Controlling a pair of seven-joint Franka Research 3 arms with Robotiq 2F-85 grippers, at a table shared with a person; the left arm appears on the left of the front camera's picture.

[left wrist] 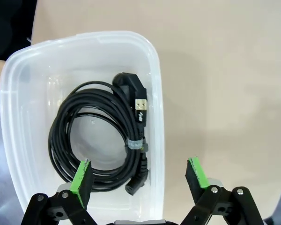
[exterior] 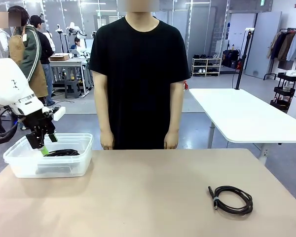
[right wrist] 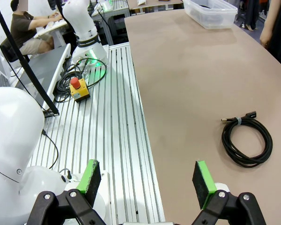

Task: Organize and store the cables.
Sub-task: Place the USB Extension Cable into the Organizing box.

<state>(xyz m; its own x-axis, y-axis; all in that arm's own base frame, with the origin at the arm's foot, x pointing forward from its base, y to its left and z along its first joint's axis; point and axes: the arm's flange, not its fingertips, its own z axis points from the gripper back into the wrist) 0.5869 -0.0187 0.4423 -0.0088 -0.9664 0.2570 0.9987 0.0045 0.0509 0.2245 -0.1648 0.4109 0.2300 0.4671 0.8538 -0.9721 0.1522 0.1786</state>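
Note:
One coiled black cable [left wrist: 100,136] with a USB plug lies inside the clear plastic bin [left wrist: 155,93]; in the front view that cable [exterior: 62,152] shows through the bin [exterior: 79,165] at the table's left. My left gripper [left wrist: 139,176] hangs open just above the bin [exterior: 43,145], nothing between its green pads. A second coiled black cable [exterior: 231,199] rests on the table at the front right, seen too from the right wrist [right wrist: 247,139]. My right gripper [right wrist: 147,181] is open and bare, held off the table's edge, apart from that coil.
A person in a black shirt [exterior: 138,74] stands at the far edge, hands down by the table. The tan tabletop [exterior: 148,192] is bare between bin and coil. Beside the table runs a ribbed metal base with a red stop button [right wrist: 77,88].

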